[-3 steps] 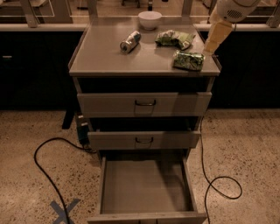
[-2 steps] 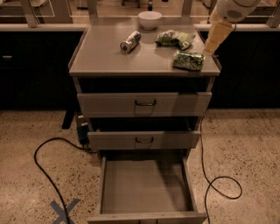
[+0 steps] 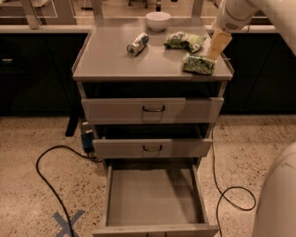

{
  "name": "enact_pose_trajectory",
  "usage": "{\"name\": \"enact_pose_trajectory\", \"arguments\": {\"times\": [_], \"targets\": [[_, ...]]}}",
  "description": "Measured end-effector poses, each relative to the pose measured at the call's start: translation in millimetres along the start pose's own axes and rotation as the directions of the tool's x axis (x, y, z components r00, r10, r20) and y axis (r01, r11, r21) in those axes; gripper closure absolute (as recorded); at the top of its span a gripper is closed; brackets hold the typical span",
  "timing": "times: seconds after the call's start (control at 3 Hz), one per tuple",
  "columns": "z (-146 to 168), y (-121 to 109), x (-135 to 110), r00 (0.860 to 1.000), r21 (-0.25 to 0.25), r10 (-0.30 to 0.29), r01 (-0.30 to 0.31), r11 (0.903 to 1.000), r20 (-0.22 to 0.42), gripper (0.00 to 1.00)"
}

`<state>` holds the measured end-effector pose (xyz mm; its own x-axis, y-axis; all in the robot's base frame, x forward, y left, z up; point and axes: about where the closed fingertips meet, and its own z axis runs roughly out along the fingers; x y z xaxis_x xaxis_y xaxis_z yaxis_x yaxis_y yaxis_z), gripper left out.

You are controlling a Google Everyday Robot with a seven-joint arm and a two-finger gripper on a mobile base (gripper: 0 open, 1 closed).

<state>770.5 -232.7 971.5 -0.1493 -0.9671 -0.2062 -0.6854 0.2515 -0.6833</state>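
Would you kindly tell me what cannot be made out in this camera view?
- The gripper, over the cabinet top's right edge beside the nearer green bag: contact with the bag is unclear, since they overlap in the camera view.
- The arm: cut off by the top edge.
- The bowl: contents hidden by its rim.
- The top drawer and middle drawer: shut fronts hide their insides.

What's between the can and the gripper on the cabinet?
The farther green bag lies between the can and the gripper, which hangs at the right edge of the cabinet, in the camera view.
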Motion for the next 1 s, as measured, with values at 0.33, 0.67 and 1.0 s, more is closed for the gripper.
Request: {"name": "enact_pose_trajectory", "arguments": {"times": [0.33,0.67,1.0], "targets": [[42.4,-5.8,-7.7,0.999,0.017,-0.039,0.04,0.9991,-0.008,0.0],[52.4,-4.2,-6.4,0.999,0.01,-0.044,0.044,0.999,-0.013,0.0],[63.2,1.3,-2.0,0.999,-0.012,-0.033,0.033,0.9994,-0.013,0.0]]}}
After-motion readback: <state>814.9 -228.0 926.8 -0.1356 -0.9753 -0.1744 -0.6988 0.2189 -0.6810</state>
